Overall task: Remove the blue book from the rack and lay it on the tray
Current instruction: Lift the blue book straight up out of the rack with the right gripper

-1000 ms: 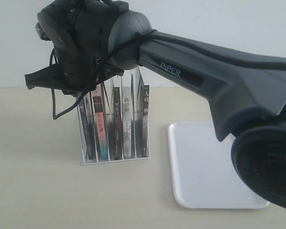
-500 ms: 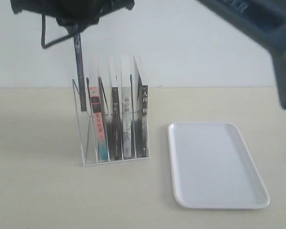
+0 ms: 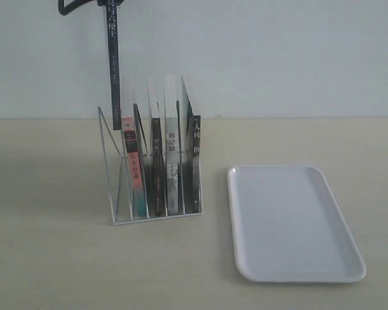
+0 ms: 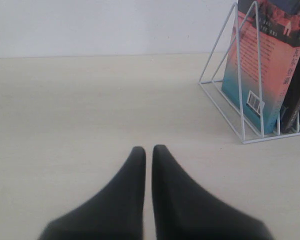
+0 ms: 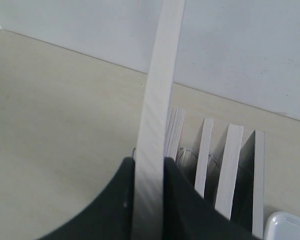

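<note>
The blue book (image 3: 114, 71) hangs upright above the left end of the wire rack (image 3: 113, 194), its dark spine facing the exterior camera and its lower end still just inside the rack top. My right gripper (image 5: 149, 161) is shut on it, the two black fingers pressing either side of its pale page edge (image 5: 157, 100); the gripper itself is above the top of the exterior view. The white tray (image 3: 291, 223) lies flat to the right of the rack. My left gripper (image 4: 148, 149) hovers low over the table, shut and holding nothing, with the rack (image 4: 240, 100) off to one side.
Several books remain in the rack, among them a red-and-teal one (image 3: 134, 171) and dark-spined ones (image 3: 157, 168). A white wall stands behind the beige table (image 3: 52, 258). A black cable loop (image 3: 71, 8) shows at the top edge.
The right arm has risen out of the exterior view, lifting the blue book up out of the rack's left slot. The other books and the tray have stayed put.
</note>
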Controlling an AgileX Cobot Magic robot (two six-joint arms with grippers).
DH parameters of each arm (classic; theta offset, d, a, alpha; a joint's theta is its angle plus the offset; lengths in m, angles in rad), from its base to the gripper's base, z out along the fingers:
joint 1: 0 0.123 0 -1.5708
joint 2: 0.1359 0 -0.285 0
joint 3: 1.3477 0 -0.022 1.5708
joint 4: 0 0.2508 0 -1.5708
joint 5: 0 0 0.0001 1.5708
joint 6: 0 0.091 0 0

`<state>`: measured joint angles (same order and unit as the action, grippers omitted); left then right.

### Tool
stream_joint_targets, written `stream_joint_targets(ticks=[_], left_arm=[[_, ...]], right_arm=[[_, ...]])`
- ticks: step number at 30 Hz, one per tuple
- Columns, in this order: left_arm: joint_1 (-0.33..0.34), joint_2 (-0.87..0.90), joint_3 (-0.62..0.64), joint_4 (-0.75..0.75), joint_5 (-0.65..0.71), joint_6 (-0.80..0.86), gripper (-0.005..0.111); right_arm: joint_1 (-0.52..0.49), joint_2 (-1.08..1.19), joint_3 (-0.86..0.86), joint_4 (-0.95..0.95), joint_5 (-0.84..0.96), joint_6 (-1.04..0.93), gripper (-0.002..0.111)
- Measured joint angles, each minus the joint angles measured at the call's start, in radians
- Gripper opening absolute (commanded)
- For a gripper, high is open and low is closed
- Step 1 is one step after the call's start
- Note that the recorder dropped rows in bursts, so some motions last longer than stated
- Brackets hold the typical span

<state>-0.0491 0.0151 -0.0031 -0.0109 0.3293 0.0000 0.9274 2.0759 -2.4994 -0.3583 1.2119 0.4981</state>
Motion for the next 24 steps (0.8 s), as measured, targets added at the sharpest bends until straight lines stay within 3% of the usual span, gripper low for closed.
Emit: stream_joint_targets(ticks=[24], left_arm=[[0.0,0.0,0.0,0.0,0.0,0.0,0.004]], right_arm=[[0.012,-0.085,0.002,-0.023,0.038,-0.059,0.0]])
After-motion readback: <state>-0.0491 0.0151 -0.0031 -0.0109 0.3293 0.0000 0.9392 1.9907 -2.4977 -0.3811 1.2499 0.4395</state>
